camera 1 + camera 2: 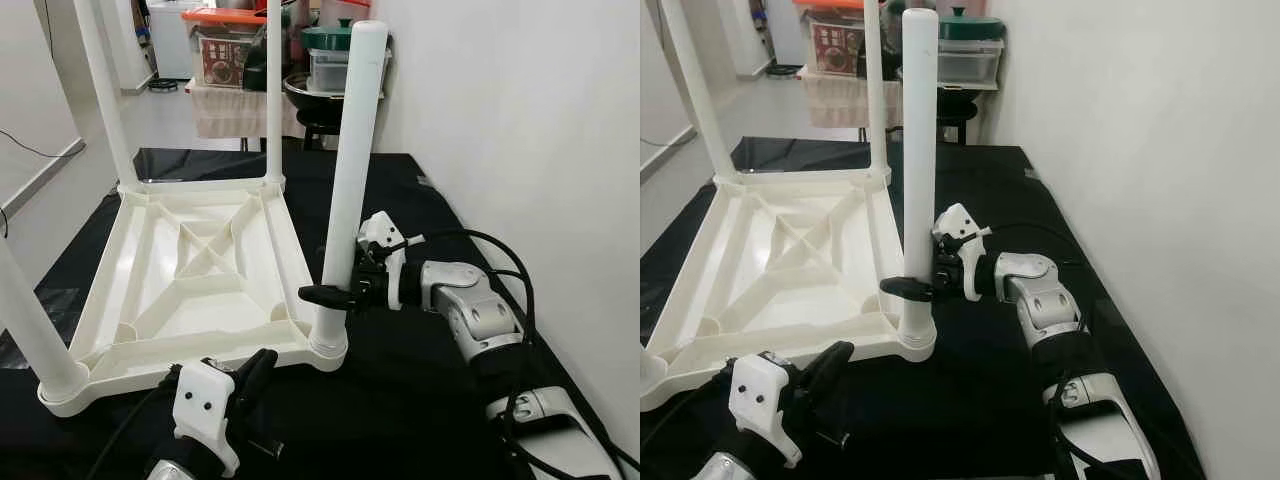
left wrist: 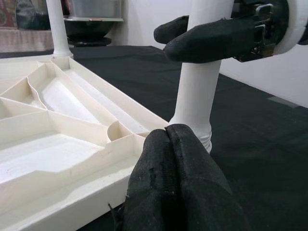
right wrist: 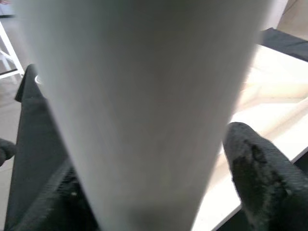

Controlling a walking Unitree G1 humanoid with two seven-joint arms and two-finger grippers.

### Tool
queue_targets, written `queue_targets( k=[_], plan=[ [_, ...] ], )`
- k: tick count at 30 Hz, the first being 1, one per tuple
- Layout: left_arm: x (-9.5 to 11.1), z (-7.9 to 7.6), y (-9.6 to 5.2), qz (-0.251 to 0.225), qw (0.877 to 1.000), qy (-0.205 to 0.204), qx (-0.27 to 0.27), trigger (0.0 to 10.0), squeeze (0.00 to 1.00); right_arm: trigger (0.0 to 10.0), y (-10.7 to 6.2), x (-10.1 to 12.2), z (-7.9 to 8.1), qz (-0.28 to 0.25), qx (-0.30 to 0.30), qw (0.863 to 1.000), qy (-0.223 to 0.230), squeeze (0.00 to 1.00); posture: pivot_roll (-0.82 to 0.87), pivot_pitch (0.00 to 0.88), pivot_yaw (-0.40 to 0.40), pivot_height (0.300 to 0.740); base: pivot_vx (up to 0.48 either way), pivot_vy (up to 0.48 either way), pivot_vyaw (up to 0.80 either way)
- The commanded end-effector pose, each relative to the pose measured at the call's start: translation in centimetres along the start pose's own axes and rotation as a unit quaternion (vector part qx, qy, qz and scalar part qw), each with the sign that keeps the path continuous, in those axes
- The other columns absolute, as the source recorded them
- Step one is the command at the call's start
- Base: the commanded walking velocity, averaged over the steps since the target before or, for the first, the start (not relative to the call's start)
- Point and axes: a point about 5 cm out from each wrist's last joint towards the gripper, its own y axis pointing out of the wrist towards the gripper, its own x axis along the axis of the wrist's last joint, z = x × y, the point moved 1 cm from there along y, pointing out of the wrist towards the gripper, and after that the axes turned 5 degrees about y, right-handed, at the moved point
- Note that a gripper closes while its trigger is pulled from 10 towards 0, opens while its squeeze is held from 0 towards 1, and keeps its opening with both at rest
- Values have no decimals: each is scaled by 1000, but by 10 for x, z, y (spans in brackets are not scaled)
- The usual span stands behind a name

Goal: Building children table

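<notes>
My right gripper (image 1: 330,293) is open around the tall white plastic cylindrical table leg (image 1: 350,170) low on its shaft, one black finger each side, leg upright in the near right corner socket of the upturned white ribbed plastic tabletop (image 1: 200,270). My left gripper (image 1: 252,375) sits just in front of the tabletop's near edge, fingers pressed together on nothing. Tabletop lies on a black cloth (image 1: 420,400); three more white legs stand in its other corners, and a white wall (image 1: 520,120) runs along my right.
</notes>
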Motion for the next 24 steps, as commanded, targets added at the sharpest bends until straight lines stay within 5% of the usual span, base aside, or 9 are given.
queue_targets(
  k=[1,8,9,11,14,21,22,23,24],
  plan=[
    [2,1,0,-1,1000,-5,2,10000,0,0,-3,-5,2,4,-5,1000,12,0,36,0,-84,740,0,0,0],
    [4,2,-1,-2,1000,-7,3,10000,0,0,-1,-33,30,19,-53,997,61,0,32,10,-83,740,0,0,0],
    [4,3,-1,-2,1000,-6,3,10000,0,0,5,-36,31,6,-132,986,100,0,32,20,-87,740,0,0,0],
    [5,4,-2,-2,1000,-5,4,10000,0,0,3,-54,37,21,-352,923,154,0,24,23,-84,740,0,0,0],
    [5,5,-1,-2,1000,-5,3,10000,0,0,7,-60,52,24,-377,911,166,0,27,28,-75,740,0,0,0],
    [5,5,2,-3,1000,-6,-2,10000,0,0,18,-57,60,26,-336,931,137,0,23,19,-79,740,0,0,0],
    [5,5,2,-3,1000,-7,-2,9961,0,4667,18,-54,58,32,-337,932,132,0,23,19,-79,740,0,0,0],
    [5,5,2,-3,1000,-7,-2,9961,0,4667,18,-54,58,32,-337,932,132,0,23,19,-79,740,0,0,0],
    [5,5,2,-3,1000,-7,-2,9843,0,10000,18,-52,56,37,-331,934,130,0,28,17,-81,740,0,0,0]
  ],
)
